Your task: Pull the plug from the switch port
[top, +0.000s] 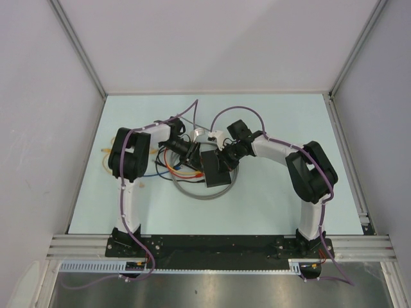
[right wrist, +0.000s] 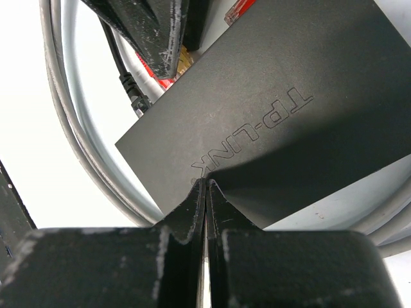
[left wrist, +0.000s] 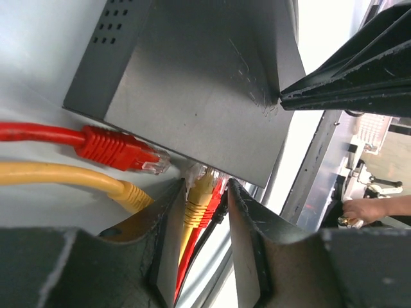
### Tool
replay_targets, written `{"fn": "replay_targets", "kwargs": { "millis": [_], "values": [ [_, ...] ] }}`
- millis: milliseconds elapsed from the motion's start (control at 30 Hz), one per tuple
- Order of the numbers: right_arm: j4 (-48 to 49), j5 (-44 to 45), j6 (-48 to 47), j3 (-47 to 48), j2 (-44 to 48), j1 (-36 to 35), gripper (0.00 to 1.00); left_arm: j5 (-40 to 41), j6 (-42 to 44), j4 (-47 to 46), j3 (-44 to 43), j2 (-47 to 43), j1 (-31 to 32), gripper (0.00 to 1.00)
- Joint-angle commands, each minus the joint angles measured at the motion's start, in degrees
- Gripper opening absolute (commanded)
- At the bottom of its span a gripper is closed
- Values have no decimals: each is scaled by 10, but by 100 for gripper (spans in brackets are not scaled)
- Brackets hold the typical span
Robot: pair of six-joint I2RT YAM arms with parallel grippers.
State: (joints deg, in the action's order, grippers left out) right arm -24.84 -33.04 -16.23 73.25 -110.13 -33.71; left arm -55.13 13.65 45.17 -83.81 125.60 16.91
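While my shut right fingers (right wrist: 186,221) pin the switch (right wrist: 289,128), my left fingers (left wrist: 252,224), narrow around the yellow plug (left wrist: 200,196), grip uncertain, should pull straight.

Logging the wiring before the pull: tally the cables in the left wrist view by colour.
Red cables: 2
Yellow cables: 2
Black cable: 1
Total: 5
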Motion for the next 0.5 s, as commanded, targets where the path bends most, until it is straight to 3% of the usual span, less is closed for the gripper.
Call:
{"fn": "replay_targets", "kwargs": {
  "millis": [0,267,467],
  "values": [
    [-23,50,-14,-22,-24,-7,0,4,0,-3,-24,22,2,38],
    [-20,53,-15,-22,-25,-13,0,16,0,-3,-28,31,4,34],
    [-16,56,-16,-22,-25,-16,0,14,6,-3,-25,32,5,23]
  ]
}}
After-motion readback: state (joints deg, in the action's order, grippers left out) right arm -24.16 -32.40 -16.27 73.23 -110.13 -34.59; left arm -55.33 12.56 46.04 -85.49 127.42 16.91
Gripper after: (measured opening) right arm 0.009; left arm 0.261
